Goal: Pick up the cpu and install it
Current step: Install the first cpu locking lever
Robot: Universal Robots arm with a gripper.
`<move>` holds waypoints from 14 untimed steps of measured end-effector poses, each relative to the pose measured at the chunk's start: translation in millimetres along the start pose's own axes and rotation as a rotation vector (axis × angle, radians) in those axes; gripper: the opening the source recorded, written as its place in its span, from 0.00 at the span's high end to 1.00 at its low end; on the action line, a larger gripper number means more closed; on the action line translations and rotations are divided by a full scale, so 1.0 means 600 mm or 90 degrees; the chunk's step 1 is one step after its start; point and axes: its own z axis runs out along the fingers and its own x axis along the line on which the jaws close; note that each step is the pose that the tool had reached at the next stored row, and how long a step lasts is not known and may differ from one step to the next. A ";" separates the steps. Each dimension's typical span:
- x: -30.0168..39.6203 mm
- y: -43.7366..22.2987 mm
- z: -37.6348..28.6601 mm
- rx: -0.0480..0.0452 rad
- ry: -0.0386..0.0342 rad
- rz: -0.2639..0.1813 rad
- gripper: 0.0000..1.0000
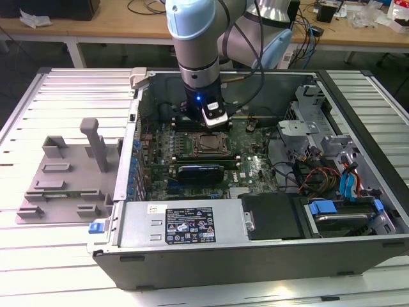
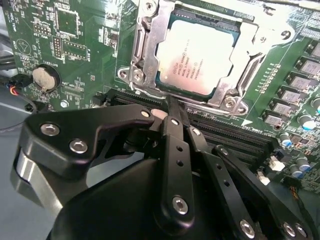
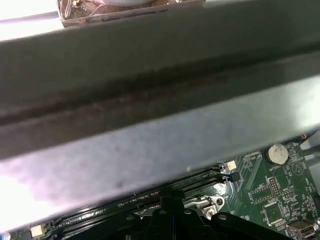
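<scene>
The cpu (image 2: 196, 57) sits in its socket (image 2: 141, 60) on the motherboard (image 1: 255, 167), inside the open case (image 1: 255, 252); the gripper (image 2: 172, 107) hangs just beside the socket, fingers (image 2: 175, 135) clenched together on nothing; grey fixture (image 1: 61, 185) lies well apart, at the exterior view's left.

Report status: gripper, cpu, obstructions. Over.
Gripper shut, empty, hovering at the socket frame edge. Cpu seated flat in socket, also seen in exterior view. Nothing on top of cpu.
</scene>
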 end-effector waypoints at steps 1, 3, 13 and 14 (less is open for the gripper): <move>0.000 0.000 0.001 0.0002 0.0000 0.000 0.89; 0.000 0.000 0.001 0.0000 0.0000 0.000 0.89; -0.003 0.003 -0.018 0.0064 -0.0015 -0.001 0.89; -0.003 0.004 -0.021 0.0141 -0.0032 -0.002 0.89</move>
